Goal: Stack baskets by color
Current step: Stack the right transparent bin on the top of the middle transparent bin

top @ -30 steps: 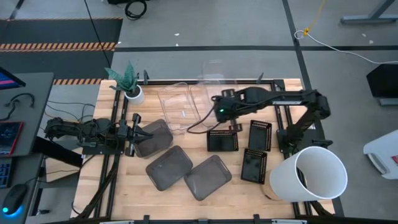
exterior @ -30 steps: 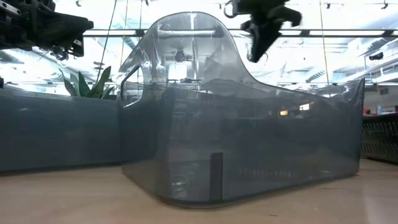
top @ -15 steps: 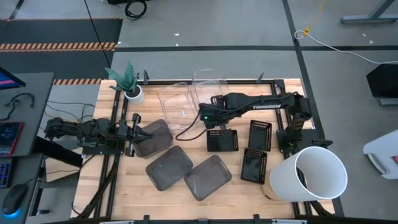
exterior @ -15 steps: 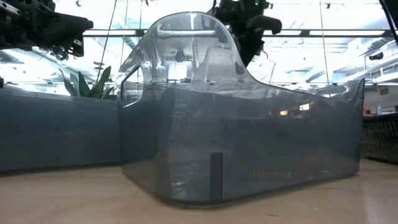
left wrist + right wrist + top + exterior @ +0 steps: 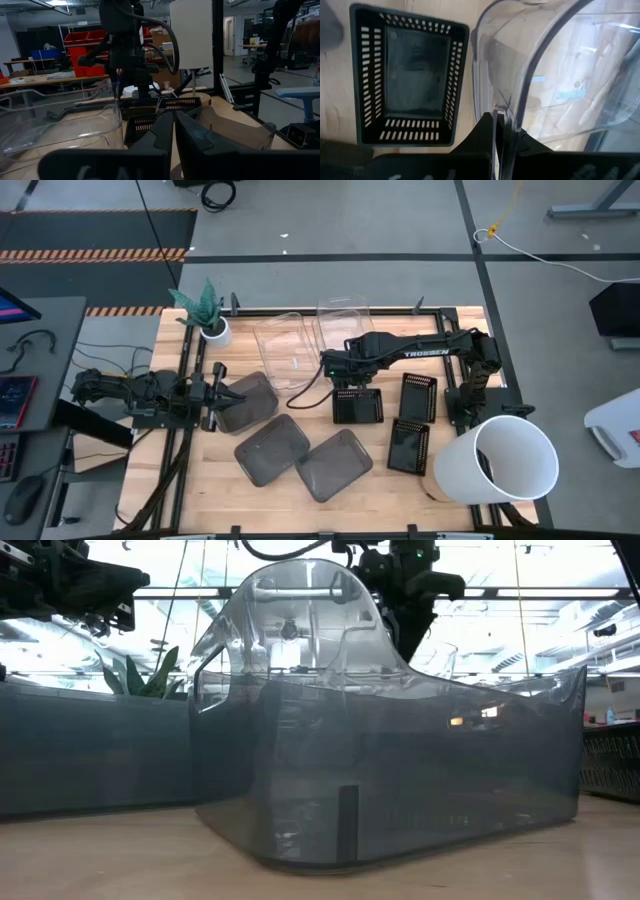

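Observation:
My right gripper (image 5: 335, 365) hangs over the middle of the table, pointing down, shut on a clear basket (image 5: 345, 325). A second clear basket (image 5: 285, 350) sits on the table just left of it. Three smoky grey baskets (image 5: 272, 448) lie apart at the front left. Three black perforated baskets (image 5: 358, 405) lie right of centre, one of them directly below my right gripper (image 5: 407, 75). My left gripper (image 5: 222, 388) waits shut at the left, above the edge of one grey basket (image 5: 248, 402), touching nothing. My right gripper pinches the clear basket's wall at its rim (image 5: 496, 107) between its two fingers. The fingers come from above, pointing steeply down. The basket is lifted off the table and tilted, reaching from the fingers toward the table's far edge.
A large white lampshade stands upright on a pole at the front right corner. A small white plant pot (image 5: 212, 330) stands at the far left. Black frame rails (image 5: 185, 360) run along the table's left and right sides.
My right gripper has gone toward the table's left edge and down, tipping more steeply downward. It stays shut on the clear basket, which has come along with it, closer to the clear basket on the table.

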